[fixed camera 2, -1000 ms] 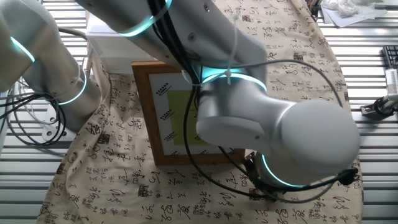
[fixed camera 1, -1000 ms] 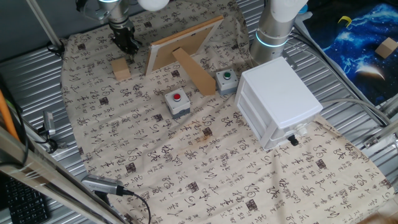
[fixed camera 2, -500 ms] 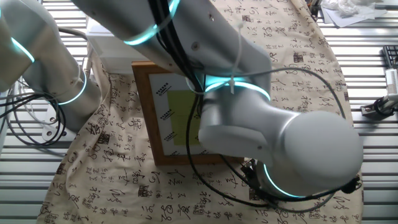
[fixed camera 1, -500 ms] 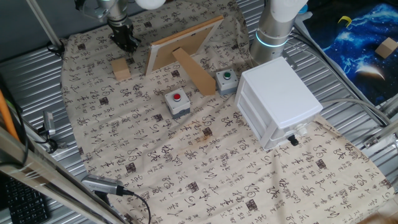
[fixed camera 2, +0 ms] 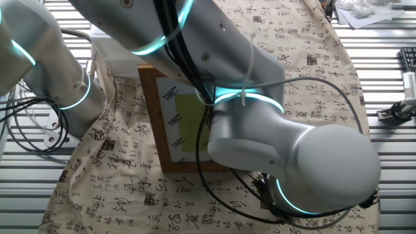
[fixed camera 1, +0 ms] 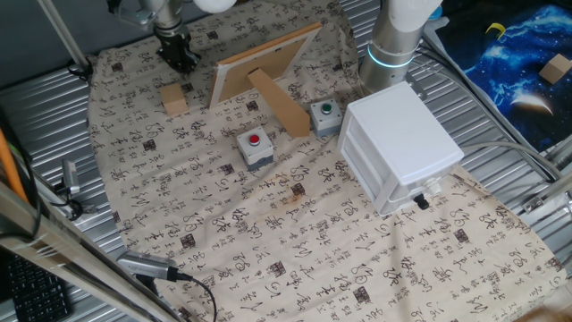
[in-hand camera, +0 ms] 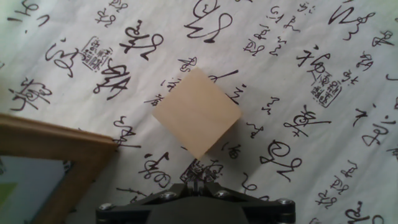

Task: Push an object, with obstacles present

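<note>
The small tan wooden block (fixed camera 1: pixel 174 98) lies on the patterned cloth at the far left, left of the wooden frame (fixed camera 1: pixel 259 67). My gripper (fixed camera 1: pixel 179 59) hangs just behind the block, a little apart from it, fingers together and holding nothing. In the hand view the block (in-hand camera: pixel 197 112) sits diamond-wise just ahead of my shut fingertips (in-hand camera: pixel 200 181), with a small gap between them. A corner of the frame (in-hand camera: pixel 53 163) shows at the lower left. In the other fixed view the arm's bulk hides the gripper and the block.
The grey box with a red button (fixed camera 1: pixel 256 148) stands in front of the frame's strut, and the one with a green button (fixed camera 1: pixel 325 115) right of the frame's strut (fixed camera 1: pixel 279 103). The white drawer cabinet (fixed camera 1: pixel 402 143) stands at the right. The frame's front (fixed camera 2: pixel 185 123) shows in the other fixed view.
My gripper has moved a little across the cloth and slightly down. The block and the obstacles have not moved.
</note>
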Robot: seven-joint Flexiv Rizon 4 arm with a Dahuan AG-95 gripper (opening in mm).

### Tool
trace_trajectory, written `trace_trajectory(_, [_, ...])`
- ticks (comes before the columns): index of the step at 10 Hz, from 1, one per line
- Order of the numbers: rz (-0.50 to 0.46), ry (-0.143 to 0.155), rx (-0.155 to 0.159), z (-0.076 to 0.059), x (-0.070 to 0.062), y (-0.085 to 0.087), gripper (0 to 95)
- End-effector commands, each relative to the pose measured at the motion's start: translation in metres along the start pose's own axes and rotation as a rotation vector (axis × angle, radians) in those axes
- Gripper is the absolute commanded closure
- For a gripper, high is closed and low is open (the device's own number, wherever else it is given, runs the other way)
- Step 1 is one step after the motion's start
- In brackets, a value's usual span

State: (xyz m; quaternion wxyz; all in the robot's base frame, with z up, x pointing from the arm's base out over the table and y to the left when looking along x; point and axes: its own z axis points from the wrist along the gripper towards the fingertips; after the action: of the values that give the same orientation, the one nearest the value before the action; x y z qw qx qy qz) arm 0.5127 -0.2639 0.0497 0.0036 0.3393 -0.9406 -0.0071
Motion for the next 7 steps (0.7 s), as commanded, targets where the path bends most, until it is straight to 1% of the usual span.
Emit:
trace_trajectory(1, [-0.003, 0.004, 0.004, 0.0015, -0.0025, -0.0026, 95.0])
trace_trajectory(3, [-0.007, 0.001, 0.006, 0.0046, -0.0013, -0.0037, 95.0])
trace_trajectory(7, [-0.008, -0.001, 0.007, 0.0054, -0.0006, -0.0042, 95.0])
